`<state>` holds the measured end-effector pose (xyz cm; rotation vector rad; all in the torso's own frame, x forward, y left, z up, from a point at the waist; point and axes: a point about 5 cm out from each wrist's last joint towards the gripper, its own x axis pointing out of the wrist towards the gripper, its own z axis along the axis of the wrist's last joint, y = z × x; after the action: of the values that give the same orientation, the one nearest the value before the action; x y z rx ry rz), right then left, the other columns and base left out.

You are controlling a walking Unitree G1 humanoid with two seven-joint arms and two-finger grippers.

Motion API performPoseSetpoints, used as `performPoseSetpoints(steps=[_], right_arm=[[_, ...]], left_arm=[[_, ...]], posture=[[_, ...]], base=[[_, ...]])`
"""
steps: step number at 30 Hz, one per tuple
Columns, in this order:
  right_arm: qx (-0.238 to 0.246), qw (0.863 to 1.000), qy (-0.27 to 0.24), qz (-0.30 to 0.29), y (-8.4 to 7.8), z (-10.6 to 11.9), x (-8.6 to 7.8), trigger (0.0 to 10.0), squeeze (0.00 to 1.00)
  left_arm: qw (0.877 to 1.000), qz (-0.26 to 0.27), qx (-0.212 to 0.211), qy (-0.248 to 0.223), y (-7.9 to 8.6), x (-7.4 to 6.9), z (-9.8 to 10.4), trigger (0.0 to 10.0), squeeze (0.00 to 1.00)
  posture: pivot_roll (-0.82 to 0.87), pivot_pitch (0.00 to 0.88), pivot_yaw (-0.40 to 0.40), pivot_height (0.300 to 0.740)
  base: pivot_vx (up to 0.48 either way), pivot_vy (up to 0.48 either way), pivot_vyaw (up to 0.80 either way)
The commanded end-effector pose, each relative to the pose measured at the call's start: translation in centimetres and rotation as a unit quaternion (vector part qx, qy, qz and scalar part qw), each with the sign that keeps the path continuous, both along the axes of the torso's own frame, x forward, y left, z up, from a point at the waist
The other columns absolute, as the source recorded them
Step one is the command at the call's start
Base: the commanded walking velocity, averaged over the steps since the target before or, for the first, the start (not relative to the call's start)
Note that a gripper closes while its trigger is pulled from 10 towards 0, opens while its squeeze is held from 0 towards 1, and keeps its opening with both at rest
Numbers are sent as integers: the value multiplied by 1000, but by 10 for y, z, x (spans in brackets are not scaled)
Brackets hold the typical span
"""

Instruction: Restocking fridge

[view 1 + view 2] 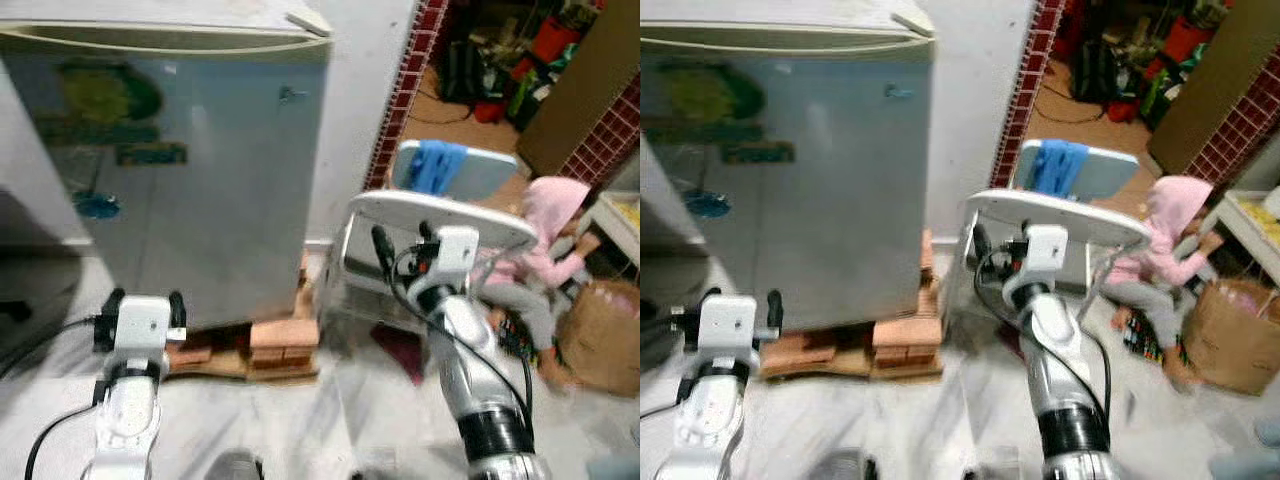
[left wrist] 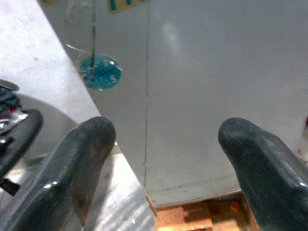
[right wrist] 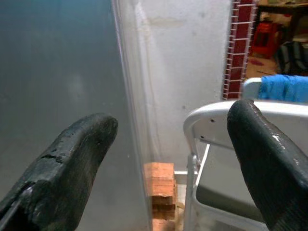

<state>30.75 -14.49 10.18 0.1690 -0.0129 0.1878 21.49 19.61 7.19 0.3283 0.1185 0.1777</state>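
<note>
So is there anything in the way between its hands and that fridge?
Nothing visible. The left gripper hangs open just before the closed fridge, bare floor between them. The right gripper, also open, points at the fridge's edge and the wall; the white folding chair stands beside it, off to the right, not across its path.

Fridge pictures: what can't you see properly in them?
- Inside of the fridge: hidden by its shut door.
- Stickers on the door: too blurred to read in the eye views.
- Person in pink: partly behind the white chair and the right pincer.
- Under the fridge: bricks show, the rest is hidden.
- Left pincer: holds nothing.
</note>
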Motion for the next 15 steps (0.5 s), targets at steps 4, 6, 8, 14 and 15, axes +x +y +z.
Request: performPoseSetpoints(steps=[4,6,8,14,15], right_arm=[[-5,1000,7,-24,-12,-3,0,10000,0],[-5,999,12,-31,-14,-5,-1,10000,0],[-6,999,14,-36,-15,-6,-1,10000,0],[-7,999,12,-41,-16,-6,1,10000,0],[-8,999,12,-41,-16,-5,1,10000,0]], left_arm=[[1000,-13,1,-4,-5,2,1,10000,0],[1000,-14,2,-5,-5,3,2,10000,0],[1000,-17,2,-6,-5,4,3,10000,0],[998,-41,1,-39,-9,11,12,10000,0],[998,-44,1,-42,-10,12,13,10000,0]], posture=[[181,9,-75,740],[180,7,-74,740],[179,6,-72,740],[176,12,-68,740],[175,15,-68,740]], base=[[0,420,0],[0,422,0],[0,424,-800],[0,213,-800],[0,0,-800]])
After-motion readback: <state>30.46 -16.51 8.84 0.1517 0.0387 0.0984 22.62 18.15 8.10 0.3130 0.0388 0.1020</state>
